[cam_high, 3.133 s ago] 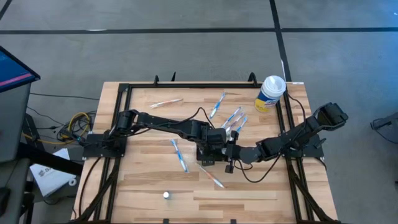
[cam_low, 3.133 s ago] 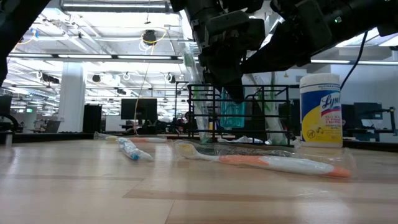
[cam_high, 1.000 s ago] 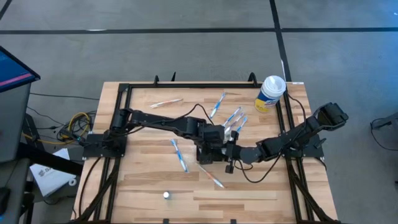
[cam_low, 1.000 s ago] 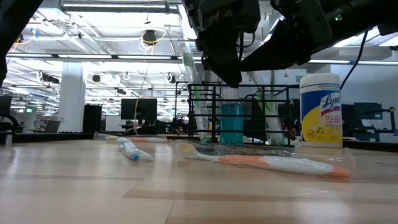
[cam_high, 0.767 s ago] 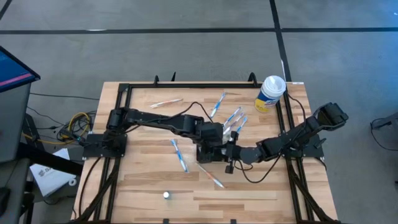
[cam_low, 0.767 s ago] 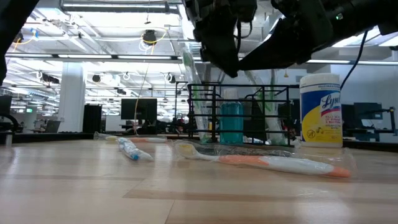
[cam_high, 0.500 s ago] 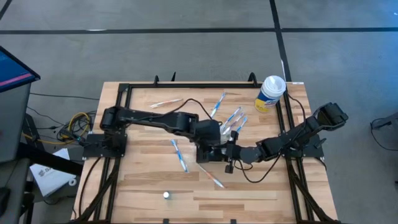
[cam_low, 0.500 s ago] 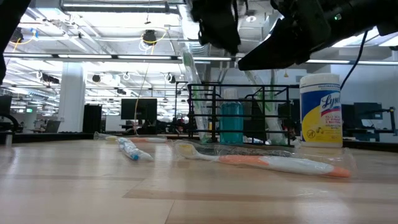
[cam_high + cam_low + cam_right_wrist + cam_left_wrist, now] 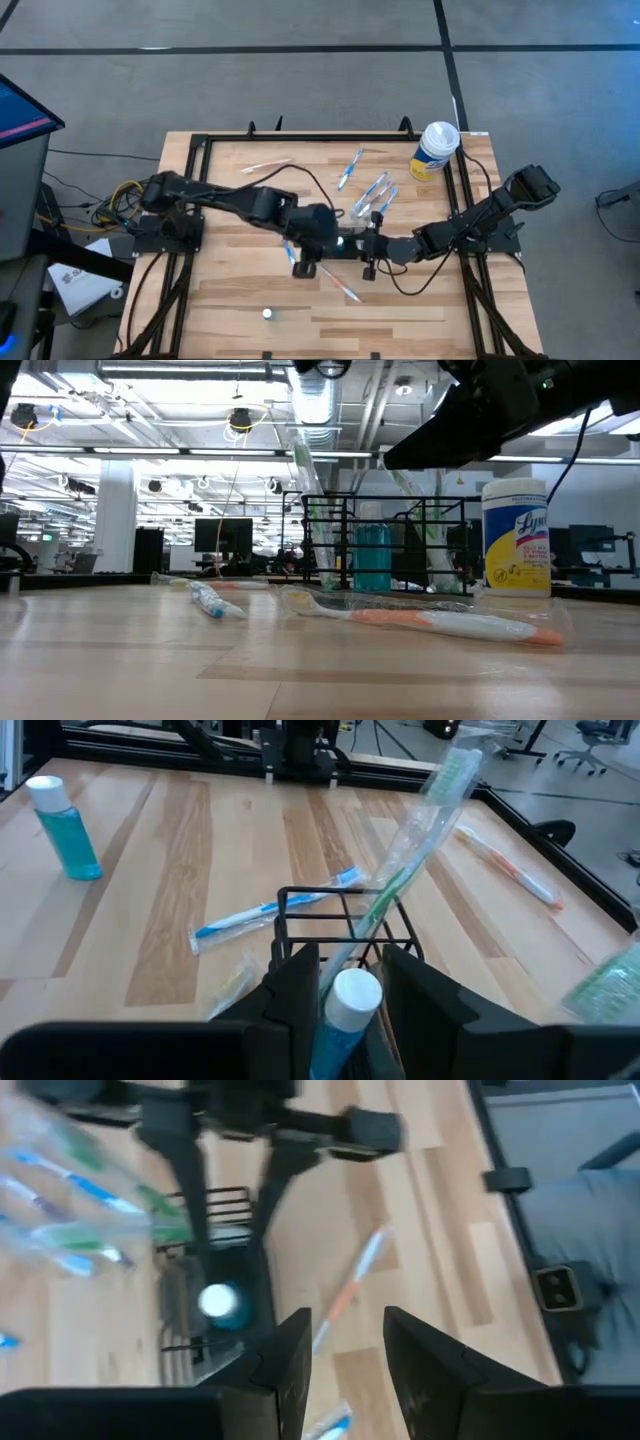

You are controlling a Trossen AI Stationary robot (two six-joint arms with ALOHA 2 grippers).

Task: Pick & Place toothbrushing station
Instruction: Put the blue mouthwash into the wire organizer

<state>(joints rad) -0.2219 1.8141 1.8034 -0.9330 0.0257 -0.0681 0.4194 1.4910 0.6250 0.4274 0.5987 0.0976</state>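
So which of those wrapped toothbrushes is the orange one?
The orange-handled toothbrush in clear wrap, lying flat at the table's near edge; another at the back left is orange too, and the other loose ones are blue and white.

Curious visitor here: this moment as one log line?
left gripper open, above table | right gripper at toothbrushing station | blue bottle inside

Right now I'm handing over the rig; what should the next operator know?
Left gripper: open, empty, raised above the black wire toothbrush holder.
Right gripper: low at the holder, a white-capped teal bottle directly in front; grip not confirmable.
Holder: upright mid-table, holding the bottle and a wrapped green toothbrush, tilted.
Loose on the wooden table: two wrapped orange-handled toothbrushes, a blue toothbrush, a second teal bottle.
Done: holder partly loaded.
Left: probably confirm the right grip, then deal with the loose items.
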